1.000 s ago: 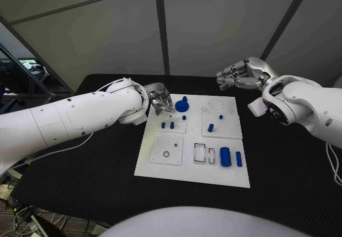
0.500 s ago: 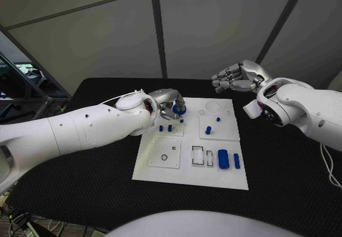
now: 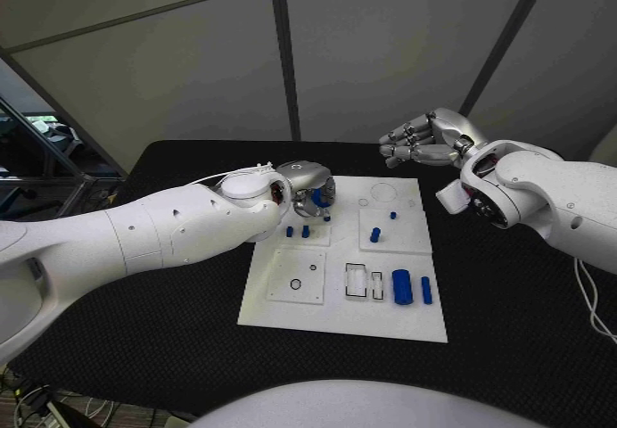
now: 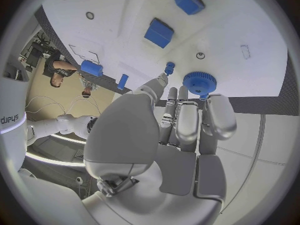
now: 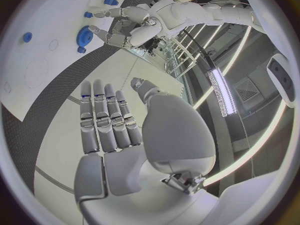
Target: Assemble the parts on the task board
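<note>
Blue gear (image 4: 199, 82) at task board's (image 3: 337, 325) 11 o'clock: left hand (image 4: 181, 116) fingertips closing around for pickup; right hand (image 3: 424, 138) empty, fingers apart.

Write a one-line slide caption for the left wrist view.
Left hand reaching its fingertips to the blue gear on the white task board.

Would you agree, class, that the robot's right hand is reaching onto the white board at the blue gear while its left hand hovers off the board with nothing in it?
No, the sides are swapped. In the head view the left hand is at the blue gear on the white board, and the left wrist view shows its fingertips at the gear. The right hand hovers off the board, holding nothing.
</note>
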Tool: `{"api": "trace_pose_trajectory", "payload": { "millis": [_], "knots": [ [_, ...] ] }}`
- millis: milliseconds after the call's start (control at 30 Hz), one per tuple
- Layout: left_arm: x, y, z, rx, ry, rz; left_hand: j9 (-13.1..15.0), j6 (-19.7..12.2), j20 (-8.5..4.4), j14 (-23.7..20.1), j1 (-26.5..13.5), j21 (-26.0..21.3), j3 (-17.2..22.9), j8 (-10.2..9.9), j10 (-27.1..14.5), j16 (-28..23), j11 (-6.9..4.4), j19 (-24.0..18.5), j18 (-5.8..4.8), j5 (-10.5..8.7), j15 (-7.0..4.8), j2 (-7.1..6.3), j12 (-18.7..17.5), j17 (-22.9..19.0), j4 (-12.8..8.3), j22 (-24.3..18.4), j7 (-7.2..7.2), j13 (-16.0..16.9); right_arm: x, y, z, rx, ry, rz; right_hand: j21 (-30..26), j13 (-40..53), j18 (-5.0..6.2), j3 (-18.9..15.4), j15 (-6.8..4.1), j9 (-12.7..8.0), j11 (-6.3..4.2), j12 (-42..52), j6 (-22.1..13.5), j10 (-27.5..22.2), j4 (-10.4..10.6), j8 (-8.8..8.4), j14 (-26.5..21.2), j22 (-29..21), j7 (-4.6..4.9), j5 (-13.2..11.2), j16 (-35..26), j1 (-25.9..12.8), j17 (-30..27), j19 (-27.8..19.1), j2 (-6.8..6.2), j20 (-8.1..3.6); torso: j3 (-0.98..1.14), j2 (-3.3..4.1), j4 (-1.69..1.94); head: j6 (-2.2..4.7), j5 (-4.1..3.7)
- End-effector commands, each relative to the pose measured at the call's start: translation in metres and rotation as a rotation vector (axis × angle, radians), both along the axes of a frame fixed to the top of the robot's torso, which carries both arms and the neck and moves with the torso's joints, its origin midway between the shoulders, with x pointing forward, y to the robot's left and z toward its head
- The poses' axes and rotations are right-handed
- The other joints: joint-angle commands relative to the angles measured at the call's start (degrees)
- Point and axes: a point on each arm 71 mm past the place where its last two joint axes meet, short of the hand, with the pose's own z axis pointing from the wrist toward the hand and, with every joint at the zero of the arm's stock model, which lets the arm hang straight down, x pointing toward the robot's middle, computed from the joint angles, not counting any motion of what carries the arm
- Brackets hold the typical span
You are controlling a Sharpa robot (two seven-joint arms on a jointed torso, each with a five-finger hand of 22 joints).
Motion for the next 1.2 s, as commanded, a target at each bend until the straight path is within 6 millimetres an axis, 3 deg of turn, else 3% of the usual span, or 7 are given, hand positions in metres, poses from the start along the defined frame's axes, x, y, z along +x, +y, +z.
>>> {"api": "trace_pose_trajectory", "payload": {
  "millis": [33, 1200],
  "knots": [
    [-0.0007, -0.003, -0.0018, 0.045, -0.001, -0.039, -0.14, 0.6, 0.02, 0.76, -0.11, 1.03, 0.37, -0.57, 0.74, 0.61, 0.01, 0.72, -2.44, 0.12, 0.0, -0.65, -0.58, 0.57, 0.04, 0.96, 0.09, -0.34, 0.0001, 0.0009, 0.002, 0.004, -0.011, 0.007, -0.36, -0.1, 0.66, -0.02, -0.15, 0.06, -0.17, 0.26, 0.24, -0.36, -0.46, 0.19, -0.19, -0.08, 0.03, 0.2, -0.2, 0.26, -0.08, 0.51, 0.3, 0.09, 0.07, 0.01, 0.09, -0.32, -0.23],
    [-0.0021, -0.0116, -0.0089, 0.067, 0.035, -0.056, -0.57, 2.06, -0.12, 2.52, 0.23, 4.85, 1.91, -2.51, 3.78, 3.25, 0.07, 2.68, -3.25, 0.23, 0.06, -0.05, -3.11, 3.09, -0.14, 4.63, 0.75, -1.72, 0.0003, 0.0038, 0.0018, 0.005, -0.009, 0.011, -0.43, -0.11, 0.65, -0.03, -0.14, 0.03, -0.14, 0.26, 0.18, -0.38, -0.42, 0.16, -0.18, -0.13, 0.08, 0.22, -0.19, 0.21, -0.11, 0.57, 0.3, 0.09, 0.04, 0.01, 0.08, -0.53, -0.44]
  ]
}}
